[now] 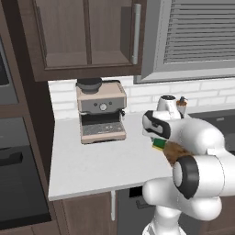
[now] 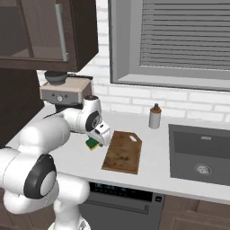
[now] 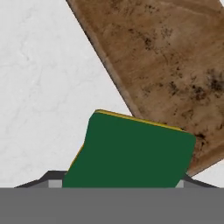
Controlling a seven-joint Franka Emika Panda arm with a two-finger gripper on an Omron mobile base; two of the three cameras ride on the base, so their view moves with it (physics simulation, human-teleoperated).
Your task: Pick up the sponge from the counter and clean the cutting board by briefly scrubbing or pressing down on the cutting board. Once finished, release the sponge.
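The gripper (image 2: 99,140) clamps the sponge (image 3: 129,151) (green face up) beside the board (image 2: 122,151) — a shallow pinch could slip under scrubbing pressure.

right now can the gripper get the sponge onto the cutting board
Probably yes. The gripper appears to hold the sponge right at the cutting board edge, and the hand view shows bare wood beside it, with nothing on the board blocking the way.

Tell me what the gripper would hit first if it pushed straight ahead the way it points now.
Likely the cutting board's edge or the counter; the sponge is already held in the gripper. Depth is unclear.
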